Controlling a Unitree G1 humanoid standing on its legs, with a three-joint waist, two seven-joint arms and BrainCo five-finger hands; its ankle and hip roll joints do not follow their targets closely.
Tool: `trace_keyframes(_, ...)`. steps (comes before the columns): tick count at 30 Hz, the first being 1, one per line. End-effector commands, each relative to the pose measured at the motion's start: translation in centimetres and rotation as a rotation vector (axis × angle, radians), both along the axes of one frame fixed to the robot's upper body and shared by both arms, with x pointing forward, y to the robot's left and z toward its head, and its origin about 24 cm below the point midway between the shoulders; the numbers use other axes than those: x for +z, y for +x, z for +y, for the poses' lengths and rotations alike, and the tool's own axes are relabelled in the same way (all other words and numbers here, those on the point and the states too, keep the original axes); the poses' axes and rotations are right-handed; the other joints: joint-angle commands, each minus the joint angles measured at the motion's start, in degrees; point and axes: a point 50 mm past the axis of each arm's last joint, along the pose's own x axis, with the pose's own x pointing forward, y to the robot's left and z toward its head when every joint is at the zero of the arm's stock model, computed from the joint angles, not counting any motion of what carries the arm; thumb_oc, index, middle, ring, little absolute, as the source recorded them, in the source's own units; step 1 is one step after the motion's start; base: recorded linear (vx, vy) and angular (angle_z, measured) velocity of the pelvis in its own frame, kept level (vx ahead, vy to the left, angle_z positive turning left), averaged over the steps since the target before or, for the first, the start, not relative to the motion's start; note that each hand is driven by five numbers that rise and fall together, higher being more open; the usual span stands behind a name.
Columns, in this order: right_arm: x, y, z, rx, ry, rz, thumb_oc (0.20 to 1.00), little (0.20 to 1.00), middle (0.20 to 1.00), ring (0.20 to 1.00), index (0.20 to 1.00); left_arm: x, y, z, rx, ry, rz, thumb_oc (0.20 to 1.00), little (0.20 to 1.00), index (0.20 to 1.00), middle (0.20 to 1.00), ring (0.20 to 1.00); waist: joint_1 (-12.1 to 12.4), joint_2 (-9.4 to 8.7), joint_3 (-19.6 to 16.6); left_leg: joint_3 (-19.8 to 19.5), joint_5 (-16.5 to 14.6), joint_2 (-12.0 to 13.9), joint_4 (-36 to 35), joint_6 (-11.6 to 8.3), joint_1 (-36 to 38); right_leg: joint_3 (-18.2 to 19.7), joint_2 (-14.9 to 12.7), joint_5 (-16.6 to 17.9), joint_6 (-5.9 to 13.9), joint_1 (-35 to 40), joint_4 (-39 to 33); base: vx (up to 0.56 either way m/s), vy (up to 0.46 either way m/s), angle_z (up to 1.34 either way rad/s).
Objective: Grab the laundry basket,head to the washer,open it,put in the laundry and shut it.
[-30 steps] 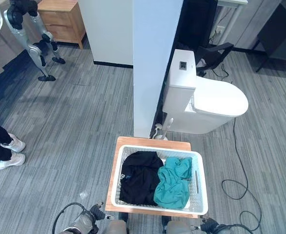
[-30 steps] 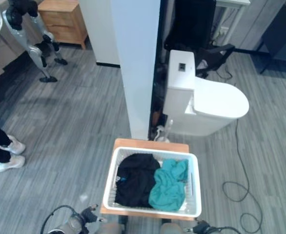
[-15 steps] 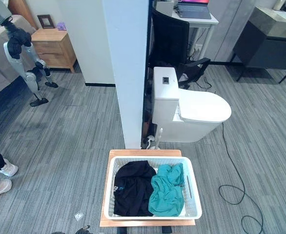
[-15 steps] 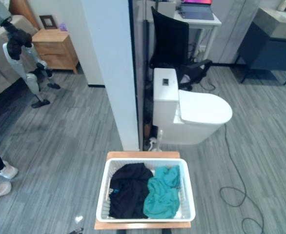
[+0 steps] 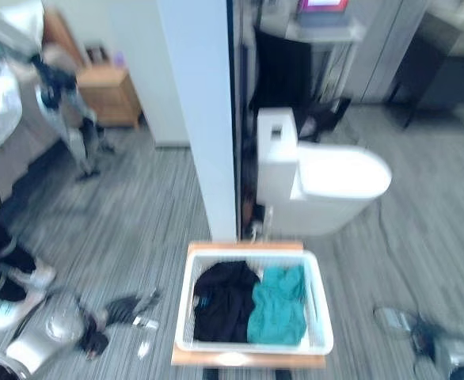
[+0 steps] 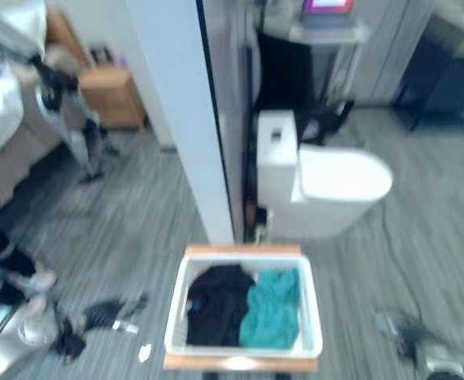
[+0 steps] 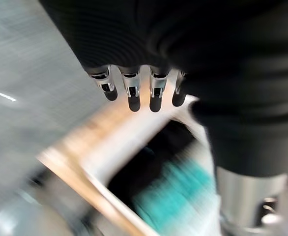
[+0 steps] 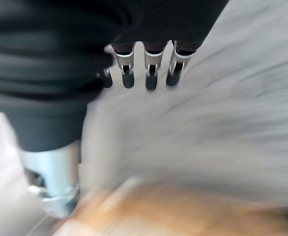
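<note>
Person (image 5: 2, 269): far left on the grey floor (image 5: 137, 214), dark trouser legs and pale shoes.
Wooden cabinet (image 5: 109, 95): far back left, against the wall.
Left hand (image 5: 125, 310): low on the left, above the floor, well left of the basket; fingers (image 7: 134, 96) straight and relaxed in a row in the left wrist view, nothing held; basket corner and teal cloth visible past them.
White pillar (image 5: 200, 119): upright, centre, just behind the low table.
Laundry basket (image 5: 319, 324): white, rectangular, seated on the wooden tabletop (image 5: 244, 358) of a small low table, centre foreground, touched by neither hand.
Black garment (image 5: 222, 301): bunched in the left half of the basket.
Teal garment (image 5: 278, 305): bunched in the right half, touching the black one.
Toilet (image 5: 327, 178): white, lid down, behind the basket and just right of the pillar.
Desk (image 5: 315, 28): far back, behind the toilet, with a lit laptop screen (image 5: 323, 5) on top.
Right hand (image 5: 406, 326): low on the right, above the floor, well right of the basket; fingers (image 8: 151, 73) extended and loose in the right wrist view, holding nothing.
</note>
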Motion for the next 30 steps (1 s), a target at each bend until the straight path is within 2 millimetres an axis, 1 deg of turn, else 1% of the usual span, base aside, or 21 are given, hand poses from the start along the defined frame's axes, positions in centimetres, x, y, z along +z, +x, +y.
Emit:
trace_keyframes(1,2.5,-1.5,-3.8,0.006,-0.055,0.109,1.000,1.000,1.000,1.000,1.000,-1.9,-0.9,1.2,0.069,0.011,0.197,1.000,1.000,1.000,1.000,1.000,-1.9,-0.86,0.1,-1.1,1.1,2.5,-0.7,-0.37,0.2,0.4,-1.8,0.8,4.32,0.9,0.5,0.05,-0.001,-0.07)
trace_keyframes(2,1.6,-0.4,-1.0,0.133,0.032,0.135,1.000,1.000,1.000,1.000,1.000,-1.5,0.4,-0.2,0.003,-0.001,0.186,1.000,1.000,1.000,1.000,1.000,-2.2,-1.04,0.0,-1.0,1.0,2.4,-0.7,-0.55,0.0,0.4,-2.1,1.1,4.58,0.6,0.2,-0.01,-0.001,-0.04)
trace_keyframes(3,1.5,-0.4,-1.1,0.128,0.035,0.135,1.000,1.000,1.000,1.000,1.000,-1.6,0.6,-0.3,0.000,0.000,0.186,1.000,1.000,1.000,1.000,1.000,-1.9,-1.08,0.0,-1.0,1.0,2.4,-0.7,-0.54,-0.1,0.4,-2.1,1.1,4.59,0.6,0.2,-0.01,-0.006,-0.05)
trace_keyframes(5,-0.1,-0.1,1.2,0.176,0.147,0.183,1.000,1.000,1.000,1.000,1.000,-2.1,2.2,-1.0,-0.017,0.021,0.150,1.000,1.000,1.000,1.000,1.000,-1.2,-1.52,0.4,-0.9,1.2,2.3,-0.7,-0.68,-0.6,0.2,-2.4,1.4,4.69,-0.1,0.2,-0.05,-0.010,-0.06)
trace_keyframes(6,-0.5,0.5,2.4,0.215,0.169,0.194,1.000,1.000,1.000,1.000,1.000,-2.2,3.1,-1.1,-0.014,0.044,0.122,1.000,1.000,1.000,1.000,1.000,-0.7,-1.73,0.9,-1.0,1.4,2.1,-0.7,-0.71,-1.1,0.2,-2.4,1.6,4.63,-0.6,0.1,-0.07,-0.012,-0.11)
trace_keyframes(7,-0.6,0.7,3.2,0.228,0.192,0.197,1.000,1.000,1.000,1.000,1.000,-2.3,3.6,-1.4,-0.016,0.048,0.102,1.000,1.000,1.000,1.000,1.000,-0.5,-1.90,1.1,-0.9,1.6,2.1,-0.7,-0.76,-1.6,0.2,-2.5,1.8,4.63,-1.1,0.1,-0.07,-0.012,-0.11)
trace_keyframes(8,-1.2,0.6,3.9,0.244,0.206,0.218,1.000,1.000,1.000,1.000,1.000,-2.5,4.0,-1.7,-0.027,0.064,0.085,1.000,1.000,1.000,1.000,1.000,-0.3,-2.04,1.4,-0.9,1.7,2.1,-0.7,-0.84,-1.9,0.3,-2.5,1.9,4.58,-1.4,0.1,-0.04,-0.007,-0.11)
trace_keyframes(9,-1.2,0.6,4.0,0.243,0.206,0.217,1.000,1.000,1.000,1.000,1.000,-2.5,4.1,-1.8,-0.027,0.065,0.084,1.000,1.000,1.000,1.000,1.000,-0.3,-2.04,1.4,-0.9,1.7,2.1,-0.7,-0.85,-1.9,0.4,-2.5,1.9,4.58,-1.5,0.1,-0.04,-0.008,-0.06)
trace_keyframes(10,-1.9,0.3,4.6,0.245,0.237,0.253,1.000,1.000,1.000,1.000,1.000,-2.9,4.7,-1.7,-0.017,0.093,0.064,1.000,1.000,1.000,1.000,1.000,-0.1,-2.32,1.8,-0.8,1.9,2.2,-0.7,-0.95,-2.2,0.4,-2.4,2.0,4.56,-1.9,0.1,-0.02,-0.012,-0.05)
trace_keyframes(12,-2.8,-0.5,4.5,0.226,0.237,0.300,1.000,1.000,1.000,1.000,1.000,-3.9,5.2,-1.7,-0.006,0.129,0.048,1.000,1.000,1.000,1.000,1.000,0.2,-2.76,2.4,-0.8,2.0,2.3,-0.7,-1.00,-2.8,0.3,-2.4,2.1,4.52,-2.4,0.1,0.00,0.000,0.00)
trace_keyframes(14,-2.8,-0.5,4.4,0.226,0.235,0.301,1.000,1.000,1.000,1.000,1.000,-3.9,5.3,-1.7,-0.007,0.128,0.047,1.000,1.000,1.000,1.000,1.000,0.2,-2.67,2.3,-0.8,2.0,2.3,-0.7,-1.00,-2.8,0.3,-2.4,2.1,4.52,-2.5,0.1,0.00,0.000,0.00)
trace_keyframes(15,-3.6,-1.1,4.4,0.203,0.242,0.327,1.000,1.000,1.000,1.000,1.000,-4.6,5.3,-1.4,0.016,0.145,0.051,1.000,1.000,1.000,1.000,1.000,0.3,-2.97,2.5,-1.0,2.0,2.3,-0.7,-0.98,-3.0,0.3,-2.4,2.0,4.51,-2.6,0.1,0.00,0.000,0.00)
trace_keyframes(16,-3.6,-1.2,4.3,0.203,0.239,0.329,1.000,1.000,1.000,1.000,1.000,-4.7,5.3,-1.5,0.013,0.144,0.051,1.000,1.000,1.000,1.000,1.000,0.3,-2.88,2.4,-1.0,2.0,2.3,-0.7,-0.98,-3.0,0.3,-2.4,2.0,4.51,-2.6,0.1,0.00,0.000,0.00)
trace_keyframes(17,-5.0,-1.8,3.9,0.153,0.225,0.366,1.000,1.000,1.000,1.000,1.000,-5.7,5.3,-1.7,0.033,0.147,0.067,1.000,1.000,1.000,1.000,1.000,0.4,-3.04,2.6,-1.2,1.9,2.3,-0.7,-0.93,-3.0,0.4,-2.4,2.0,4.42,-2.7,0.1,0.00,0.000,0.00)
trace_keyframes(18,-5.7,-2.0,4.2,0.150,0.213,0.382,1.000,1.000,1.000,1.000,1.000,-6.4,5.6,-2.2,0.022,0.156,0.059,1.000,1.000,1.000,1.000,1.000,0.2,-3.14,2.9,-1.1,2.0,2.4,-0.7,-1.01,-3.2,0.1,-2.4,1.8,4.38,-2.6,0.1,0.00,0.000,0.00)
trace_keyframes(22,-5.6,-2.5,3.6,0.155,0.167,0.380,1.000,1.000,1.000,1.000,1.000,-7.0,5.7,-2.3,0.043,0.162,0.039,1.000,1.000,1.000,1.000,1.000,-0.1,-3.49,3.0,-0.9,2.0,2.5,-0.7,-1.14,-3.6,-0.2,-2.4,1.8,4.35,-2.8,0.1,0.00,-0.002,0.01)
trace_keyframes(24,-5.4,-3.1,2.7,0.122,0.152,0.370,1.000,1.000,1.000,1.000,1.000,-7.6,5.6,-2.2,0.047,0.173,0.042,1.000,1.000,1.000,1.000,1.000,-0.3,-3.57,3.0,-0.8,2.1,2.6,-0.7,-1.25,-3.9,-0.6,-2.5,1.7,4.36,-2.8,0.1,0.01,-0.016,0.11)
trace_keyframes(25,-5.3,-3.8,2.0,0.103,0.126,0.368,1.000,1.000,1.000,1.000,1.000,-7.9,5.4,-2.3,0.049,0.175,0.042,1.000,1.000,1.000,1.000,1.000,-0.4,-3.64,2.9,-0.9,2.0,2.7,-0.7,-1.30,-3.9,-1.0,-2.6,1.6,4.37,-2.7,0.1,0.02,-0.016,0.19)
trace_keyframes(26,-5.3,-3.9,2.0,0.102,0.126,0.369,1.000,1.000,1.000,1.000,1.000,-7.9,5.4,-2.3,0.047,0.175,0.043,1.000,1.000,1.000,1.000,1.000,-0.4,-3.59,2.8,-1.0,2.0,2.7,-0.7,-1.30,-3.9,-1.1,-2.6,1.6,4.37,-2.6,0.1,0.03,-0.018,0.20)
trace_keyframes(27,-5.4,-4.4,1.5,0.068,0.112,0.358,1.000,1.000,1.000,1.000,1.000,-7.8,5.5,-2.3,0.065,0.173,0.021,1.000,1.000,1.000,1.000,1.000,-0.5,-3.62,2.8,-0.9,2.1,2.8,-0.7,-1.34,-3.9,-1.6,-2.7,1.5,4.41,-2.4,0.1,0.02,-0.009,0.11)
trace_keyframes(30,-5.6,-4.9,1.2,0.043,0.108,0.352,1.000,1.000,1.000,1.000,1.000,-7.8,5.6,-2.2,0.099,0.163,0.005,1.000,1.000,1.000,1.000,1.000,-0.5,-3.62,2.7,-0.8,2.0,2.8,-0.7,-1.38,-3.8,-2.0,-2.8,1.5,4.45,-2.2,0.1,0.02,-0.007,0.05)
